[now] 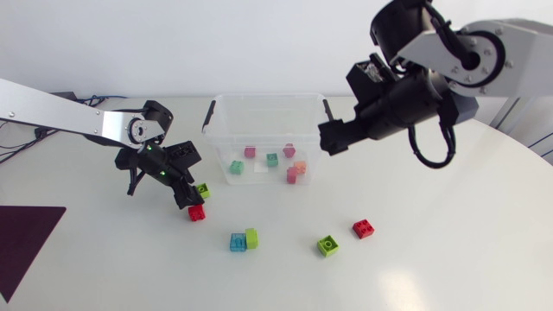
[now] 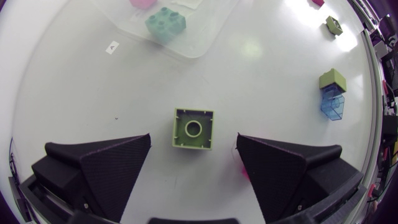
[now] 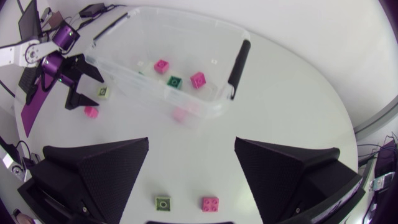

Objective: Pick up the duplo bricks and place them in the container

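Note:
My left gripper (image 1: 190, 193) hangs open low over the table, left of the clear container (image 1: 226, 111). In the left wrist view a light green brick (image 2: 193, 129), lying hollow side up, sits between its spread fingers (image 2: 193, 158) and touches neither. A red brick (image 1: 197, 212) lies just beside that gripper. My right gripper (image 1: 332, 138) is open and empty high over the table in front of the container's right end. Several small bricks lie in the container (image 3: 219, 98), among them a teal one (image 1: 235, 167) and a pink one (image 3: 198, 79).
Loose on the table in front of the container lie a blue brick (image 1: 238, 243) touching a green one (image 1: 251, 238), a lime brick (image 1: 327, 246) and a red brick (image 1: 363, 228). A dark purple mat (image 1: 22, 238) covers the near left corner.

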`<state>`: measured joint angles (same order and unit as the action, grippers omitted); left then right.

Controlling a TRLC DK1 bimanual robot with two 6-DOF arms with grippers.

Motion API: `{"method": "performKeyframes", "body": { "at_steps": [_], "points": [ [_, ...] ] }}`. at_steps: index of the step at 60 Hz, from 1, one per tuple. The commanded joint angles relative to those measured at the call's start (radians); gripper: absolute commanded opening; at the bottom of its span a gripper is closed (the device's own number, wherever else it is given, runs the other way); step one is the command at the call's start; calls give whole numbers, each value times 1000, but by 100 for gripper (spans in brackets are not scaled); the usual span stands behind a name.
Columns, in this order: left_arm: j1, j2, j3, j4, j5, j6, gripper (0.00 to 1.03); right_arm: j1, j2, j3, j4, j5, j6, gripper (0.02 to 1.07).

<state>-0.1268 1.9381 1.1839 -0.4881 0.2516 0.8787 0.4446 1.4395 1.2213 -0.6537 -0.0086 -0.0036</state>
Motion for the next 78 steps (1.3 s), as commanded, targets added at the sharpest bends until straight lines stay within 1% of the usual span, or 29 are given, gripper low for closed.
{"method": "performKeyframes", "body": {
  "at_steps": [1,2,11,13,16,17,18,19,20,21,22,23,24,29,33,44,46,47,51,54,63,70,73,78],
  "points": [
    [-5,38,40,5,-6,32,96,-30,-39,-88,12,-27,-35,102],
    [-5,42,46,5,-6,32,94,-35,-50,-112,16,-33,-38,102],
    [-10,70,80,5,-6,32,91,-44,-82,-217,45,-39,-55,102],
    [-10,78,85,5,-6,32,88,-49,-83,-235,52,-39,-55,102],
    [-10,94,94,5,-6,32,79,-50,-83,-273,66,-41,-55,102],
    [-8,99,95,5,-5,32,75,-50,-83,-284,69,-42,-53,102],
    [-7,105,98,5,-6,32,66,-53,-83,-296,74,-44,-53,102],
    [-7,108,102,5,-5,31,60,-55,-83,-307,80,-44,-52,102],
    [-5,110,102,5,-5,32,56,-58,-83,-318,81,-44,-52,102],
    [-4,110,103,5,-5,34,47,-58,-82,-322,83,-44,-50,102],
    [-2,111,105,5,-3,36,41,-61,-80,-327,83,-44,-50,102],
    [0,113,106,5,0,39,31,-63,-79,-333,83,-44,-49,102],
    [1,114,108,5,2,39,27,-64,-79,-339,83,-44,-49,102],
    [4,111,103,3,11,48,26,-78,-76,-355,83,-44,-47,102],
    [4,94,88,3,31,60,25,-98,-57,-370,80,-44,-39,99],
    [6,-25,63,-41,64,52,24,-136,16,-407,92,-31,-49,97],
    [7,-54,56,-43,69,46,24,-142,24,-414,97,-31,-72,94],
    [10,-97,46,-44,74,32,24,-147,32,-422,106,-33,-93,94],
    [15,-154,34,-44,87,9,24,-153,48,-428,108,-34,-116,94],
    [19,-235,13,-44,104,-17,24,-155,78,-434,120,-33,-139,94],
    [19,-353,5,-49,140,-92,25,-164,165,-430,144,-30,-167,94],
    [-7,-412,19,-52,143,-161,25,-164,213,-411,147,-13,-167,94],
    [-23,-430,28,-52,143,-184,25,-164,233,-399,146,-10,-167,89],
    [-56,-441,46,-43,143,-227,25,-164,257,-375,144,-2,-165,86]
  ]
}}
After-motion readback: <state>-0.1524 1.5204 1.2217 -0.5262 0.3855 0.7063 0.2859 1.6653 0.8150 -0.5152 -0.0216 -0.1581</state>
